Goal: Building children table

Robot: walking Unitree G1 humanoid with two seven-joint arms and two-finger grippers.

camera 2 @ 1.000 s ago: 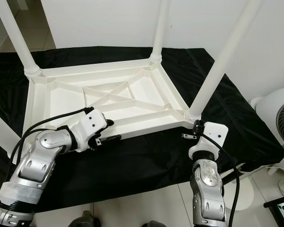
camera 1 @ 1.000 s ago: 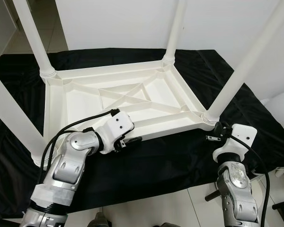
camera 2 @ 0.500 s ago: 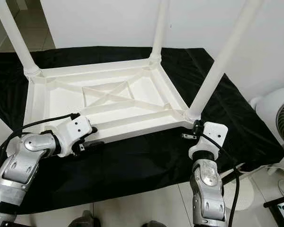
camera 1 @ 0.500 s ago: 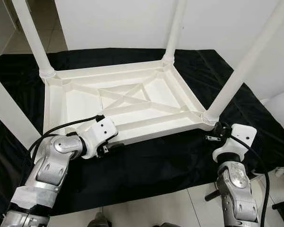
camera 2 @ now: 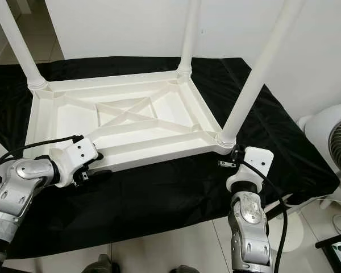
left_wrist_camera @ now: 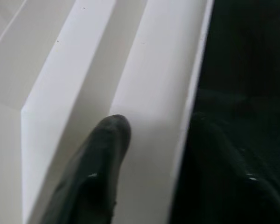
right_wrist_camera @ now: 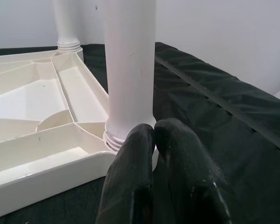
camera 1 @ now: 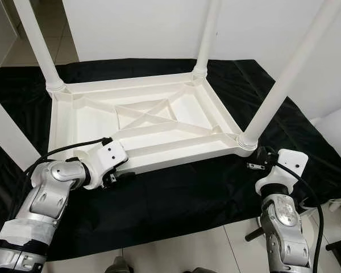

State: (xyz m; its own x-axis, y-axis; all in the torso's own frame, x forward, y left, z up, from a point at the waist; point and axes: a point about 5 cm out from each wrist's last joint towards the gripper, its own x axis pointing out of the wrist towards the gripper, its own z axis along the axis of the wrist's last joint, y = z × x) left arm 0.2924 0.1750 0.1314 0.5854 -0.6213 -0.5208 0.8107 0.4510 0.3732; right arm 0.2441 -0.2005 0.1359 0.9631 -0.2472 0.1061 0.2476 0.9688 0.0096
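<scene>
Table, white plastic, lies upside down in front of me on a black cloth, its ribbed underside facing up and its legs rising out of the corners. Its long axis runs left to right across my view.

Nearest to me are my two arms, one at each end of the near rim. My left gripper sits at the near-left stretch of that rim. In the left wrist view one black finger lies on the white flange of the rim, with the dark cloth just beside it; the second finger is hidden, so I cannot tell whether that gripper is spread or pinching the edge.

My right gripper is at the near-right corner, its two fingers pressed together with nothing between them, their tips right at the ringed collar where the near-right leg enters its socket. I cannot tell if they touch it.

Farther off stand the far-left leg and the far-right leg, both upright in their sockets. Another leg shows at the left edge.

I judge the next move hinges on the near rim: my left gripper is there to turn the table by it, while my right arm stays still.
</scene>
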